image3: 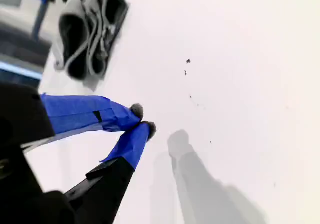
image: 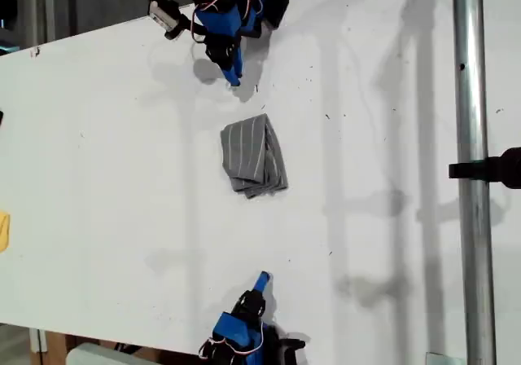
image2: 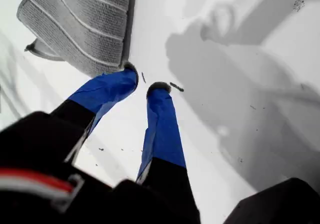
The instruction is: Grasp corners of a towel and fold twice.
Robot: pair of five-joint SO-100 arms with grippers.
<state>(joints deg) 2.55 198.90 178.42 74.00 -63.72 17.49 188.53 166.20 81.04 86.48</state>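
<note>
**Folded grey towel on the table, both my grippers clear of it**

The towel point(image: 254, 155) lies near the middle of the white table point(image: 106, 178) in the exterior view. It is folded into a compact, roughly rectangular bundle, dark grey with thin white stripes running along its length. The top layer is smooth. At the end nearer the bottom of the exterior view, the stacked edges of the layers show and sit slightly uneven.

My first gripper point(image: 232, 73) is the one near the top of the exterior view, close to the towel but not touching it. In the first wrist view its blue fingers point(image2: 107, 91) stand a small way apart with nothing between them, and the striped towel point(image2: 80, 19) lies just beyond the tips.

My second gripper point(image: 260, 281) is near the bottom of the exterior view, well apart from the towel. In the second wrist view its blue fingertips point(image3: 132, 111) meet with only bare table behind them, so it holds nothing. From there the towel point(image3: 87, 31) appears edge on, its folded layers forming dark loops.

A metal pole point(image: 472, 178) runs down the exterior view's right side, carrying a black clamp point(image: 492, 169). A small yellow object point(image: 4, 230) sits at the exterior view's left edge
</note>
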